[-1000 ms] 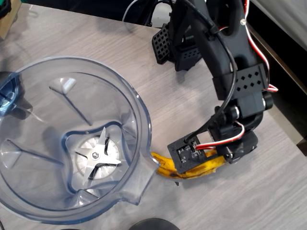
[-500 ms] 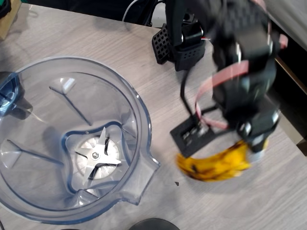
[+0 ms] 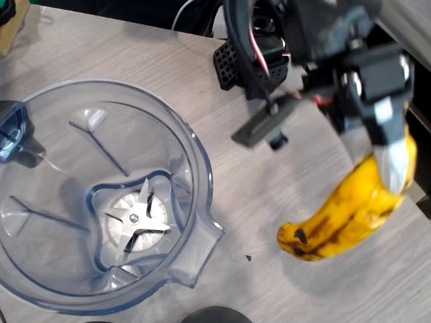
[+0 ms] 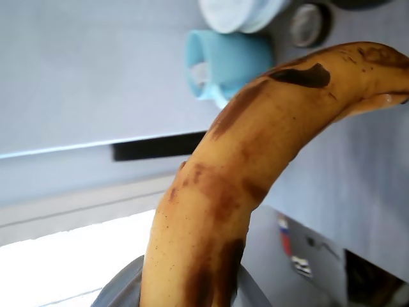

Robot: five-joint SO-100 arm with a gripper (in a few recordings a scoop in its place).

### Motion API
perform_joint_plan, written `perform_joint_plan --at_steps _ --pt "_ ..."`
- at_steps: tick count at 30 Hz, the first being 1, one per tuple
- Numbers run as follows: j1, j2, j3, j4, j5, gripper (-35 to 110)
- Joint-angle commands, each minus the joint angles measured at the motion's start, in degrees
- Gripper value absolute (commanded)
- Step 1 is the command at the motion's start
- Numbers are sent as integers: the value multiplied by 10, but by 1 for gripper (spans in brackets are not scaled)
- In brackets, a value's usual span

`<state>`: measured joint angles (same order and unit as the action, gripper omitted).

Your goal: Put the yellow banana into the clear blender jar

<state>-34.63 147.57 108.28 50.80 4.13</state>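
Overhead view: I've got the yellow banana (image 3: pixel 350 212) in the air at picture right, well apart from the clear blender jar (image 3: pixel 195 145), which sits at picture left on the table (image 3: pixel 269 282). The gripper (image 3: pixel 397 158) is clamped on the banana's upper end near the right edge; the free end hangs down-left with a dark spot near its tip. Jar mouth is open, silver blade (image 3: pixel 137 217) visible at the bottom, spout pointing toward lower right. The arm is blurred here, so finger contact detail is hard to read.

Wrist view: the banana (image 4: pixel 217 192) runs from bottom centre up to the top right, brown bruises along the skin, a dark patch near the top. A grey curved edge at the bottom is probably gripper body; I can't make out the fingers here. A light blue cup (image 4: pixel 223 61) sits in the background.

Handling, my read: ripe and spotted, so soft. Squeeze too hard and it'll mush or split. Skin gives decent friction, but an end grip leaves a long lever, so it could swing or pivot in the jaws. Moderately heavy for this arm. A hold nearer the middle would be steadier. The wide jar mouth gives margin for the drop.
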Motion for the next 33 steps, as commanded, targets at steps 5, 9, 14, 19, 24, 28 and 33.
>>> perform_joint_plan --at_steps 5,9,14,19,24,28,33 --pt "40 132 -17 -127 4 8" --pt "88 157 -20 -176 5 8" --pt "156 149 -40 -233 5 8" --pt "233 47 -221 -142 48 8" --pt "301 -58 -372 -97 86 8" --pt "353 -95 -401 -107 88 8" --pt "417 -139 -396 -86 87 8"
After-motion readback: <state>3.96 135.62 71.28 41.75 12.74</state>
